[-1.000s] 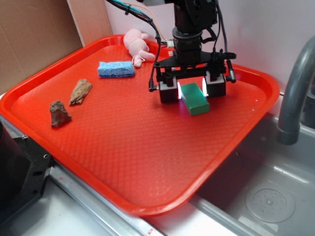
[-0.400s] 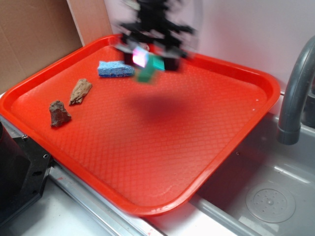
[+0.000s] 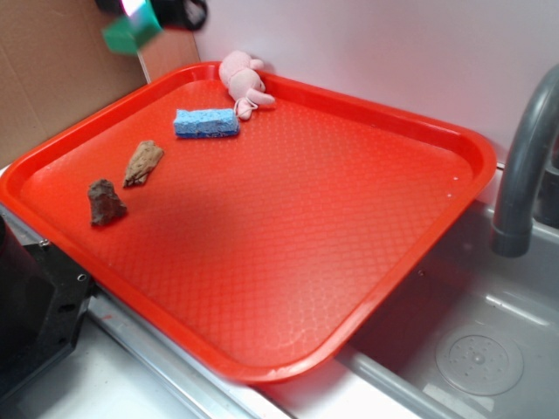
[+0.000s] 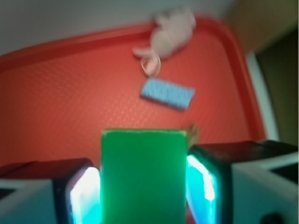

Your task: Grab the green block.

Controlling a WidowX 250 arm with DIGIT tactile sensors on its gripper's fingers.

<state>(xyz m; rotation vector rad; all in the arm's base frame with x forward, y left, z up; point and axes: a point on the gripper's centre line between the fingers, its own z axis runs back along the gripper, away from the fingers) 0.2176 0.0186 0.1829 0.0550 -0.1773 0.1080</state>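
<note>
We see our black two-fingered gripper (image 4: 143,186) raised high, fingers clamped on the flat green block (image 4: 143,175).

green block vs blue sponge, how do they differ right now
The green block is held between the gripper fingers, lifted above the tray; the blue sponge lies flat on it. The block is smooth solid green, the sponge light blue. Both are small rectangular slabs.

A mock kitchen set up for robot trials: a grey sink basin (image 3: 472,349) with a round drain (image 3: 479,358) and a curved grey faucet (image 3: 524,166) sits by a white wall, while a red cafeteria tray (image 3: 419,131) holds a blue sponge (image 3: 205,122), a pink plush toy (image 3: 242,80) and two brown lumps (image 3: 122,182), with cardboard (image 3: 61,78) propped behind
</note>
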